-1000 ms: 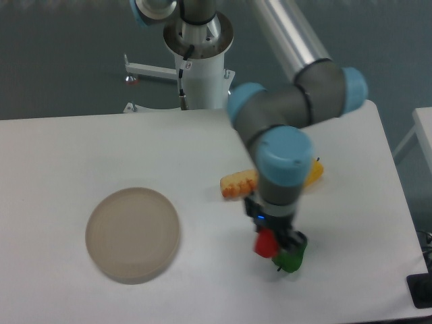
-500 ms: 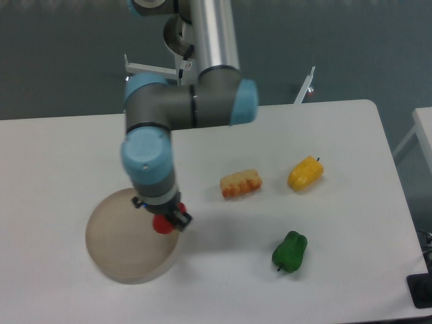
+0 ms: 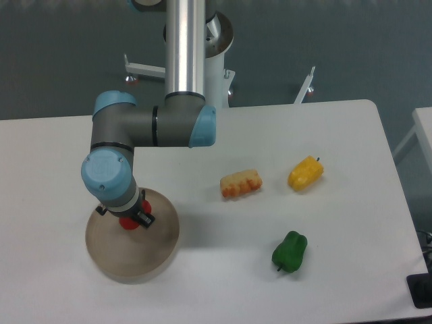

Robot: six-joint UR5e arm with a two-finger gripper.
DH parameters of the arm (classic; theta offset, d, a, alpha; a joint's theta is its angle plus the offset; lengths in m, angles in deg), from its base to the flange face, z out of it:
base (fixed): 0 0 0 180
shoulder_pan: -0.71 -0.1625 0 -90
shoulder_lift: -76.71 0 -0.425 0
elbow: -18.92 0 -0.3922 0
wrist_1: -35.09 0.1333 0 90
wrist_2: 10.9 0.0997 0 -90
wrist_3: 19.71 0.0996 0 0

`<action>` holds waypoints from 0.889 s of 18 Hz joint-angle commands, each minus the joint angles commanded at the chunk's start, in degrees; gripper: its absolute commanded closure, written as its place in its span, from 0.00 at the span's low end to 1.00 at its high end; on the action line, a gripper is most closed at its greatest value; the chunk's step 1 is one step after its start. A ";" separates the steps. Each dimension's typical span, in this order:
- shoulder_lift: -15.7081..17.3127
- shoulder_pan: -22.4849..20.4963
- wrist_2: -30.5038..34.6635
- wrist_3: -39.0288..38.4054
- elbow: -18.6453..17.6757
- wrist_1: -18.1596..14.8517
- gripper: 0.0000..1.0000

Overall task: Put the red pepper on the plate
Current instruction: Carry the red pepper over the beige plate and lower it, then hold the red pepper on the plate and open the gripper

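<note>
The red pepper [image 3: 128, 222] is gripped between the closed jaws of the gripper [image 3: 129, 220] over the plate [image 3: 132, 251], whether touching it cannot be told, while the corn [image 3: 241, 183], yellow pepper [image 3: 305, 173] and green pepper [image 3: 289, 250] are seen well apart on the table [image 3: 337, 142].

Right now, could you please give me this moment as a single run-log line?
phase: over plate | gripper: shut on red pepper | plate: under the gripper | release: not yet | green pepper: on table
</note>
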 joint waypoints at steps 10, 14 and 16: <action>-0.97 0.09 -0.09 0.00 0.09 1.67 0.53; -1.06 0.09 0.00 0.09 0.09 1.67 0.51; -1.06 0.00 0.09 0.26 0.09 1.67 0.50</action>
